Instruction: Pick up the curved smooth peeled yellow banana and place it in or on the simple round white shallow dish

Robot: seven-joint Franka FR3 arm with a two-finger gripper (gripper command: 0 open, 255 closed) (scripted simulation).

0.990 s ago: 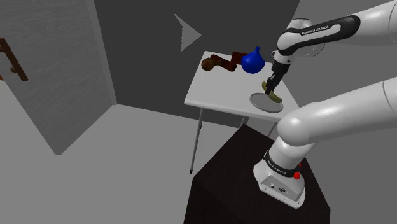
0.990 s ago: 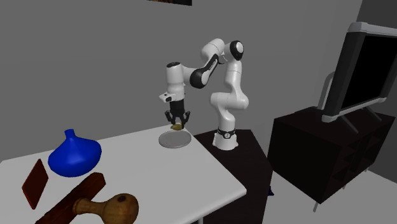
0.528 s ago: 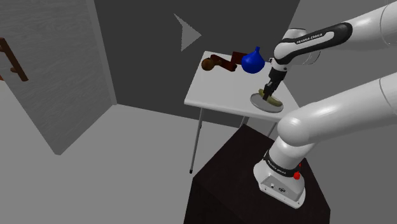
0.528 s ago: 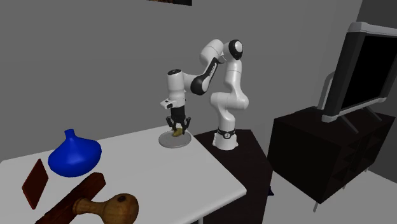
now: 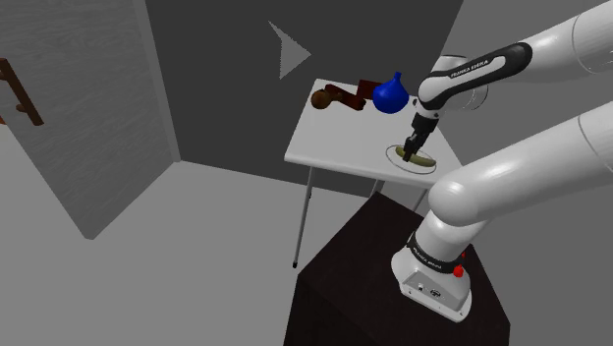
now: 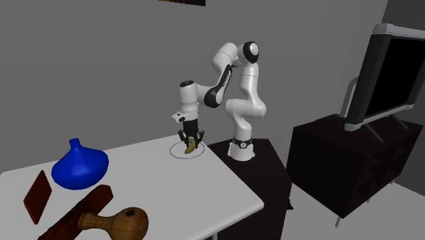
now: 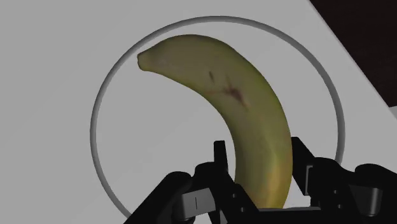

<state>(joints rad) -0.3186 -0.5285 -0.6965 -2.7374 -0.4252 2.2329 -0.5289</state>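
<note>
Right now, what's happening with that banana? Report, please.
Gripper shut on banana. Banana within rim of dish; contact unclear. Blue vase stands apart, not in the way.

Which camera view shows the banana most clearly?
The wrist view: the banana appears close, with its curve and dark marks, over the dish. In the shoulder and second exterior views it is small under the tool.

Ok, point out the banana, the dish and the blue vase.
banana (image 7: 229, 108): wrist view, middle of its curved body.
dish (image 7: 93, 127): wrist view, on its thin grey rim.
blue vase (image 6: 80, 167): second exterior view, on its round body.
</note>
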